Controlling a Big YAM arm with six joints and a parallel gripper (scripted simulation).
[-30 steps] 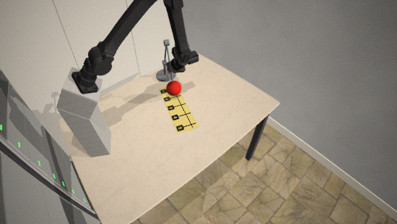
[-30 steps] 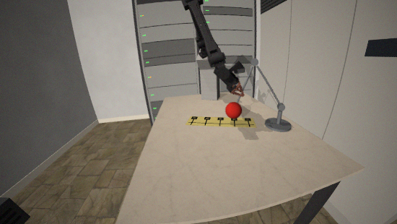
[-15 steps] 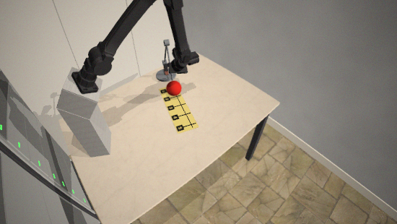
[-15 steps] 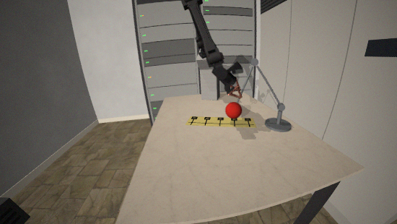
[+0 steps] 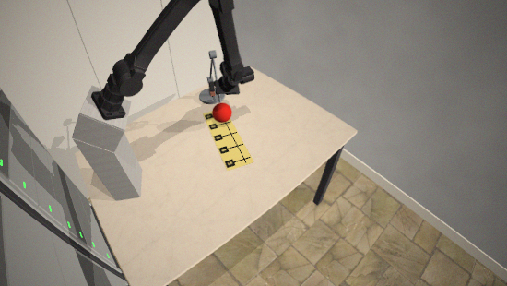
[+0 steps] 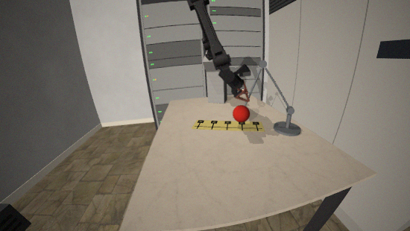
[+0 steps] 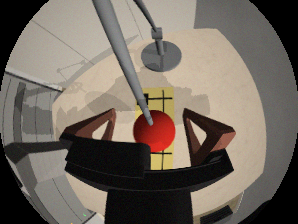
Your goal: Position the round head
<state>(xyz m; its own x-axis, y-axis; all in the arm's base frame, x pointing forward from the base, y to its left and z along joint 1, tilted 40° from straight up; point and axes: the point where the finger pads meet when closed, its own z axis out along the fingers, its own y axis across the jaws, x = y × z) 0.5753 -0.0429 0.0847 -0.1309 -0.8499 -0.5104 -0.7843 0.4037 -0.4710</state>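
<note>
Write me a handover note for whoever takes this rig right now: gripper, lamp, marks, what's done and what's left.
Gripper: open, holding nothing, fingers either side of the lamp's rod above the head.
Red round head: off the bench, hanging over the yellow strip about at the second mark from the foot.
Done: head placed near that mark and let go.
Left: check that the lamp holds there; if it does, try marks farther out, then leave it at the farthest one that holds.
</note>
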